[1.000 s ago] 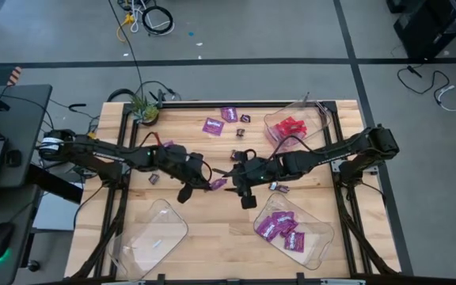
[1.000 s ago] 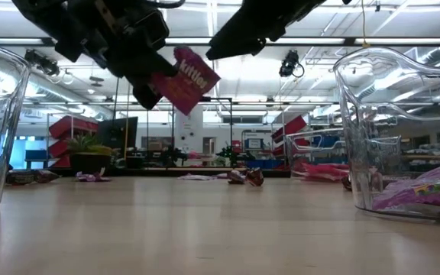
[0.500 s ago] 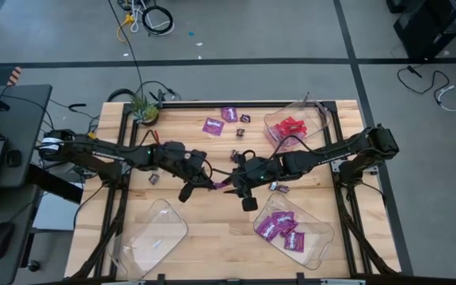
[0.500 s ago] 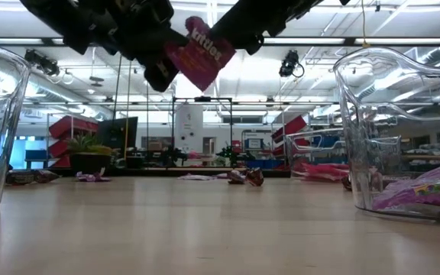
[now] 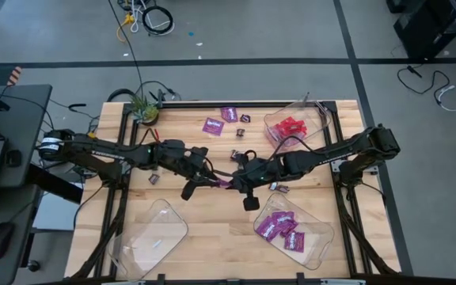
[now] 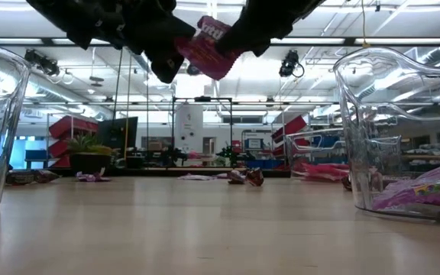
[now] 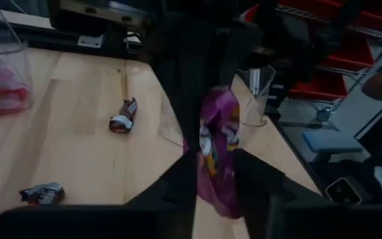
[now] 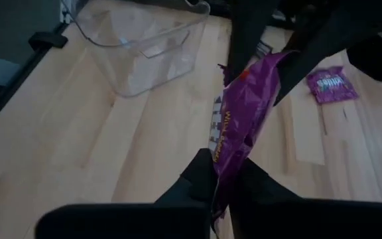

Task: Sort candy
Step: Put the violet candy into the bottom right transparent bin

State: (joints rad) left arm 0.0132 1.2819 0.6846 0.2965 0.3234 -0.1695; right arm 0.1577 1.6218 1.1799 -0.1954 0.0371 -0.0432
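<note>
A shiny purple candy packet (image 8: pixel 244 119) hangs in the air over the table's middle (image 5: pixel 222 183), between my two grippers. My right gripper (image 8: pixel 223 189) comes from the table's right and is shut on one end of it. My left gripper (image 7: pixel 216 189) comes from the left and is open. Its fingers (image 8: pixel 244 36) stand on either side of the packet's other end. In the low view the packet (image 6: pixel 208 46) sits high above the tabletop between the two dark grippers. My right gripper pinches the packet's near end (image 8: pixel 225 166) between its two fingers. The fingers come roughly level from the table's right and lie along the packet. The packet is lifted clear of the table and reaches out from the fingers toward my left gripper.
A clear tray of red packets (image 5: pixel 295 127) stands at the far right, a tray of purple packets (image 5: pixel 291 229) at the near right, and an empty clear tray (image 5: pixel 153 237) at the near left. Loose purple packets (image 5: pixel 212 125) and small dark sweets (image 5: pixel 153 179) lie about. A small plant (image 5: pixel 143 107) stands at the far left.
My left gripper has carried the purple packet up and toward the table's right, tipping it over toward my right gripper. My right gripper has stayed about where it was and taken hold of the packet's end.
</note>
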